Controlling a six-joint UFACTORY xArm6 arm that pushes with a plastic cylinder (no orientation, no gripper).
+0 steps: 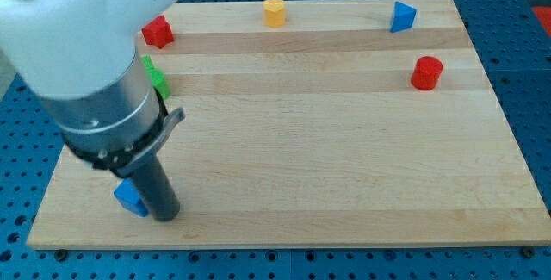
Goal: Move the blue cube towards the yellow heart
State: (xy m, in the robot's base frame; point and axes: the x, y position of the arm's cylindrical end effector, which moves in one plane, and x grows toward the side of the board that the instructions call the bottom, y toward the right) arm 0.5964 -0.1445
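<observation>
The blue cube (129, 197) lies near the board's bottom left corner, partly hidden by the rod. My tip (165, 216) rests on the board right beside the cube, touching its right side. No yellow heart shows; the arm's big body covers the board's upper left. A yellow block (274, 11), hexagon-like, sits at the view's top middle.
A red block (157, 31) sits at the top left. A green block (156, 77) is partly hidden behind the arm. A blue triangular block (401, 16) is at the top right and a red cylinder (426, 72) below it. The wooden board (344, 159) ends close below the cube.
</observation>
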